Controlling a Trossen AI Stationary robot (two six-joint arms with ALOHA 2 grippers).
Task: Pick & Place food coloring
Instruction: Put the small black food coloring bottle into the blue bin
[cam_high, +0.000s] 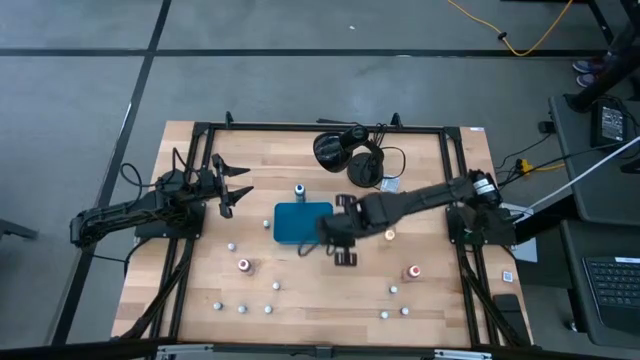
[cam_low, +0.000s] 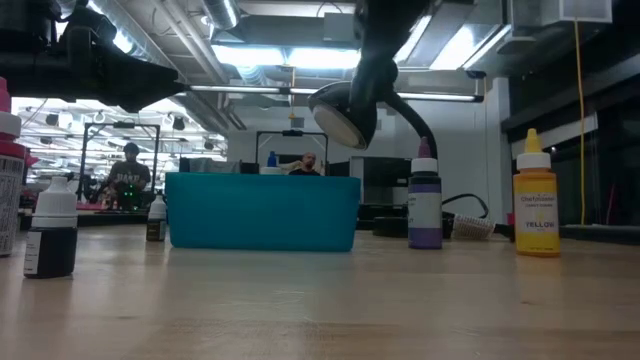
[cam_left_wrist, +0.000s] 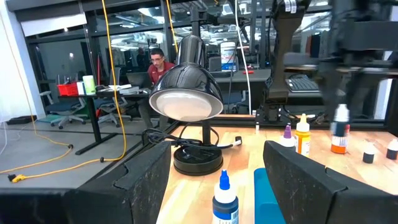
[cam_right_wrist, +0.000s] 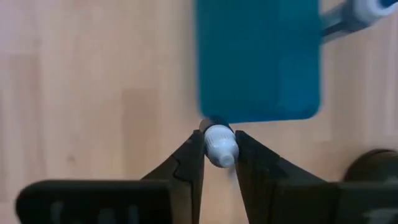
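Right gripper (cam_right_wrist: 219, 155) is over the middle of the counter (cam_high: 320, 290), at the edge of the teal tray (cam_right_wrist: 258, 59); its fingers (cam_right_wrist: 186, 168) are clenched on a small white-capped food coloring bottle (cam_right_wrist: 220, 145), which sits just beside the tray's rim, outside it. In the high view the right arm reaches from the right side of the counter in to the tray (cam_high: 300, 222). Left gripper (cam_high: 232, 186) waits near the left edge, well apart from the tray, its fingers (cam_left_wrist: 140, 183) spread and holding nothing. Remaining food coloring bottles stand scattered: a blue-topped one (cam_high: 299, 188) just beyond the tray, a red-topped one (cam_high: 243, 266) and an orange-topped one (cam_high: 411, 272) on the nearer half of the counter, a purple one (cam_low: 424, 205) and a yellow one (cam_low: 537, 205) seen at counter level to the right of the tray (cam_low: 262, 212). A black desk lamp stands at the far edge of the counter. Beyond the counter, a person (cam_left_wrist: 159, 62) sits at a desk in the room.
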